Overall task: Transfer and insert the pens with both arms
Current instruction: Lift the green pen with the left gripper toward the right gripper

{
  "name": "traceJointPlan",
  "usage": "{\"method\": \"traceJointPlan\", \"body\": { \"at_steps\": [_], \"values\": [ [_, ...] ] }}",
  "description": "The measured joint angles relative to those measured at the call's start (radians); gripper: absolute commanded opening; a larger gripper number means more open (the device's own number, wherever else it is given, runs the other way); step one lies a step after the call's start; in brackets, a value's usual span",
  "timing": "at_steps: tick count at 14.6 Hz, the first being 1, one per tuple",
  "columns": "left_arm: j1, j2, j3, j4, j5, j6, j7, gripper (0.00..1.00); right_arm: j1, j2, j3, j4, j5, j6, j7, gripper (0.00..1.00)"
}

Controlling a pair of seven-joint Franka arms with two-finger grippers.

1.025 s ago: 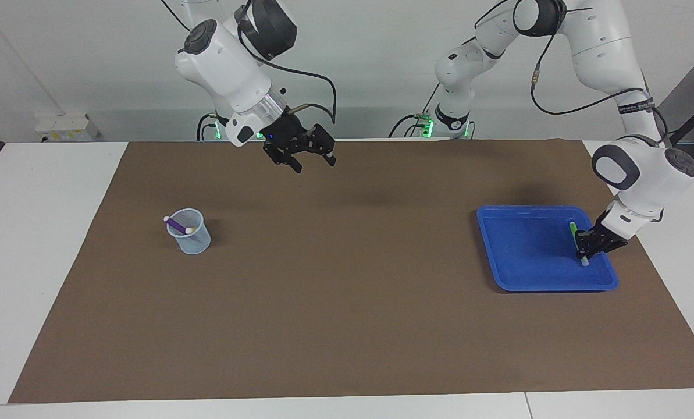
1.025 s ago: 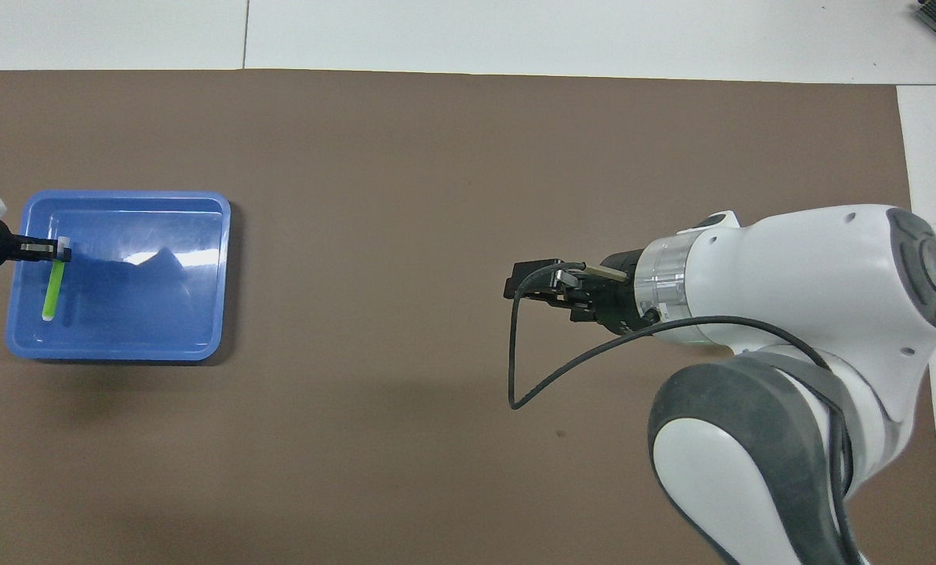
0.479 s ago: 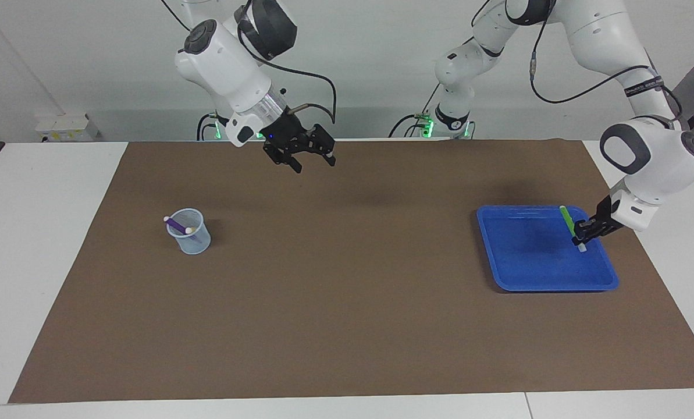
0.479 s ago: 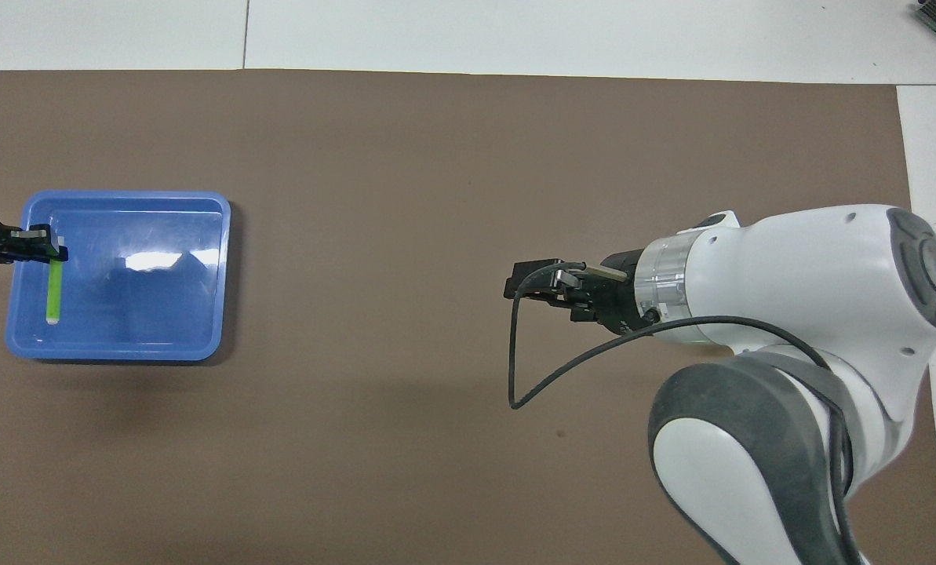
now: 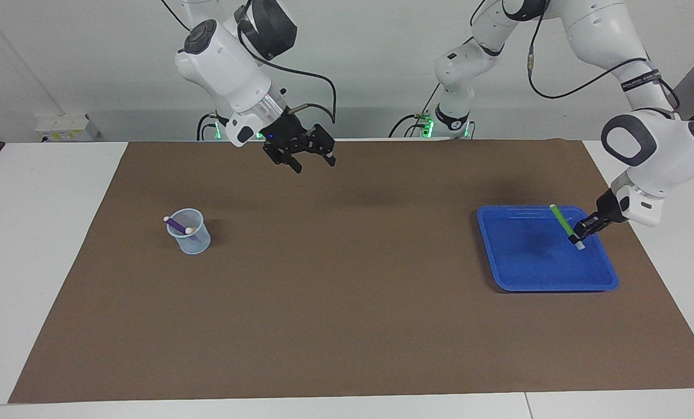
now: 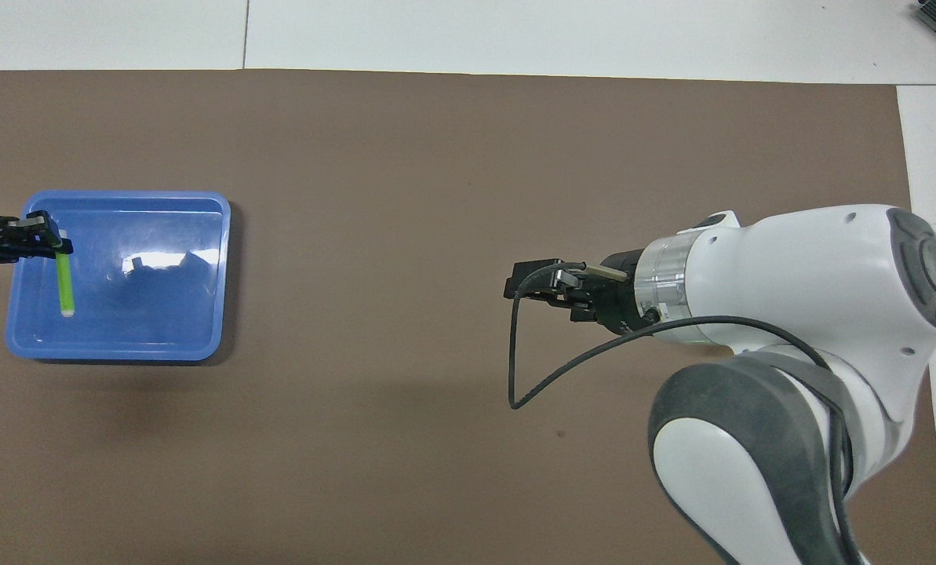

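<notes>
The green pen [image 5: 563, 222] hangs tilted over the blue tray [image 5: 521, 273], pinched near its whitish tip by the fingers of the left gripper [image 5: 578, 233]. In the overhead view the green pen [image 6: 63, 281] lies over the tray's [image 6: 201, 275] side toward the left arm's end of the table, clear of the rim. The tray holds nothing else and sits near the edge of the brown mat [image 5: 347, 326] at that end.

The purple pen [image 5: 176, 223] leans in a clear cup [image 5: 191, 238], together with a whitish tip whose colour I cannot tell. The cup stands toward the right arm's end of the table, well in from the mat's edges.

The right gripper [image 5: 300, 156] hovers with fingers spread high over the mat, waiting. In the overhead view the right gripper [image 6: 532, 284] is over bare mat. Between tray and cup the mat is open, and the white table [image 5: 44, 244] shows around its edges.
</notes>
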Motion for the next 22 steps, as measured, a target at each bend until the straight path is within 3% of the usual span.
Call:
{"method": "traceJointPlan", "body": {
  "at_steps": [8, 22],
  "values": [
    [-0.063, -0.049, -0.026, 0.001, -0.071, 0.02, -0.405, 0.0, -0.002, 0.0, -0.004, 0.0, 0.05, 0.007, 0.0, 1.0],
    [-0.43, -0.139, -0.031, -0.122, -0.074, 0.309, -1.11, 0.0, 0.022, 0.007, 0.003, -0.003, 0.113, 0.131, 0.049, 1.0]
  ]
}}
